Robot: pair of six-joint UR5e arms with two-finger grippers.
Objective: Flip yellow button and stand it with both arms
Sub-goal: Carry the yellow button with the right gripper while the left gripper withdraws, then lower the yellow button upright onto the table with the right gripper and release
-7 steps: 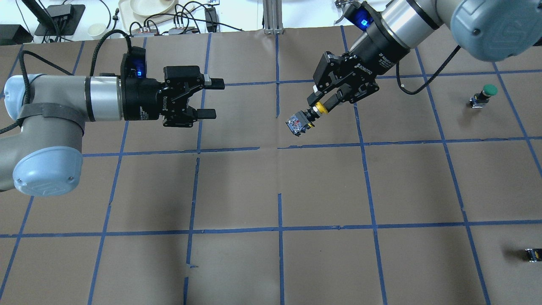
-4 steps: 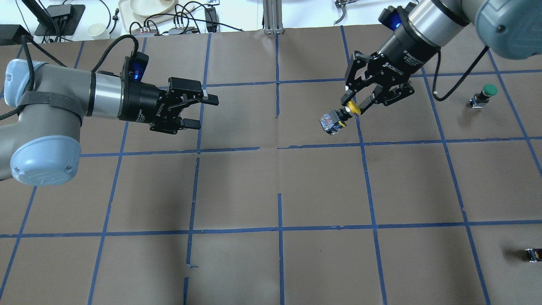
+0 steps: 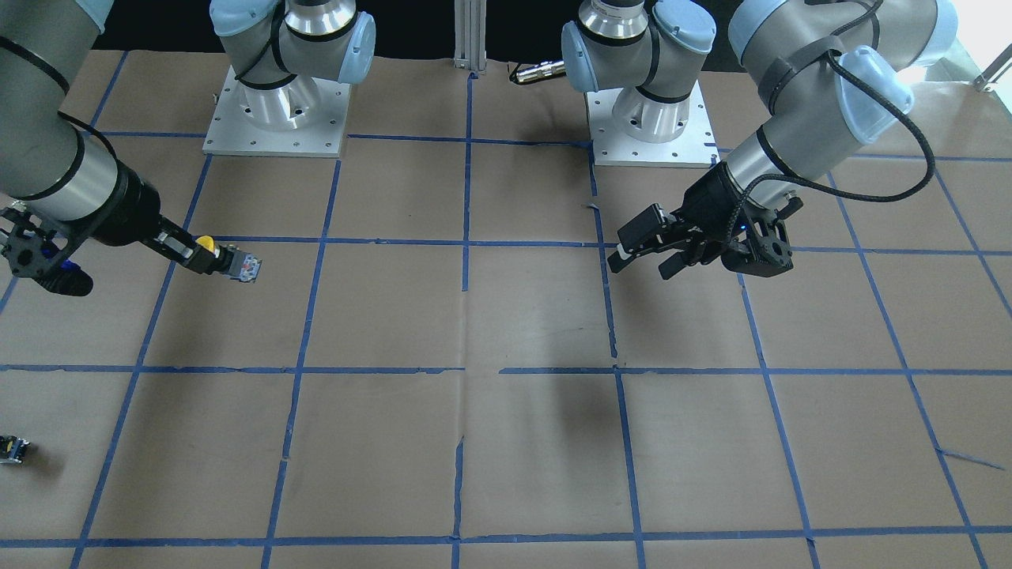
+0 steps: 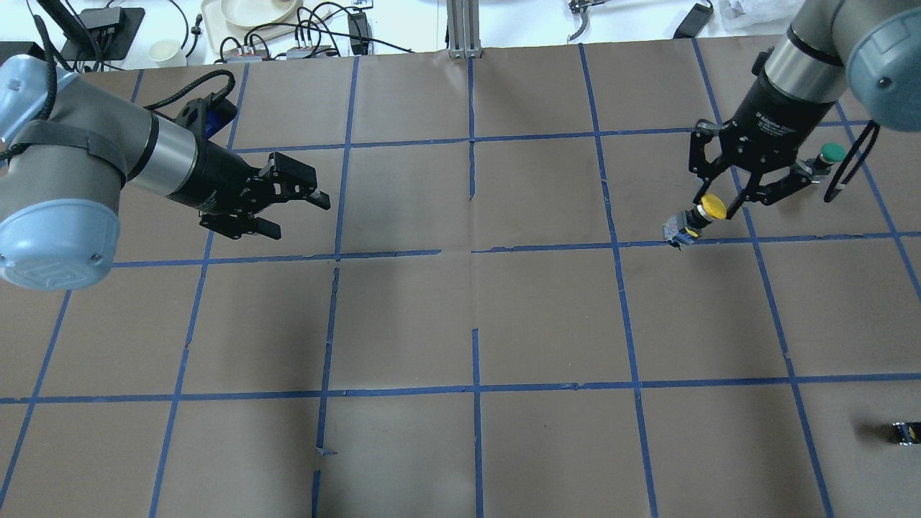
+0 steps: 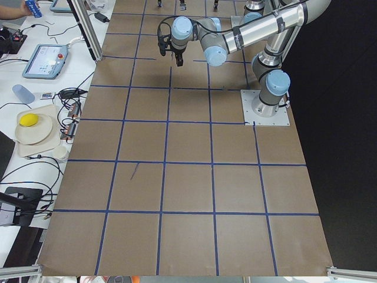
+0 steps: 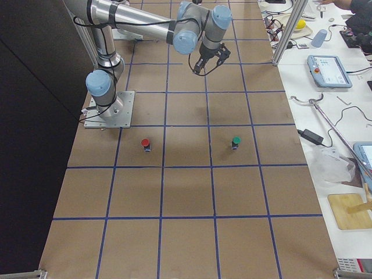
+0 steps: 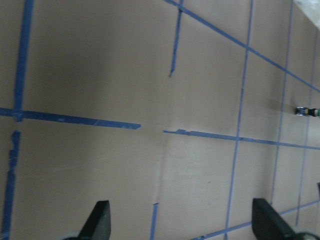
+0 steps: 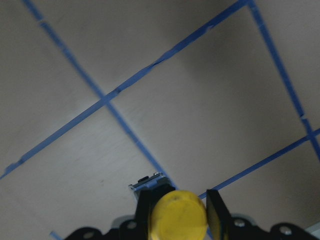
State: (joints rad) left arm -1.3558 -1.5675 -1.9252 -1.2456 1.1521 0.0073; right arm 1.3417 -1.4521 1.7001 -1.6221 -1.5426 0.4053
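Yellow cap pinched in your right tool (image 4: 718, 200), the yellow button (image 4: 699, 216) hangs tilted, cap uppermost, body toward the table (image 4: 547, 316). Your left tool (image 4: 295, 216) stands wide and empty, well apart. By my judgement the flip looks done; setting it upright and letting go remains.

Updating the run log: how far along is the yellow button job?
Done: the right gripper is shut on the yellow button near its cap, body pointing down. In hand: it hangs tilted above the table. Left: standing it down and releasing; the left gripper is open and empty, well away.
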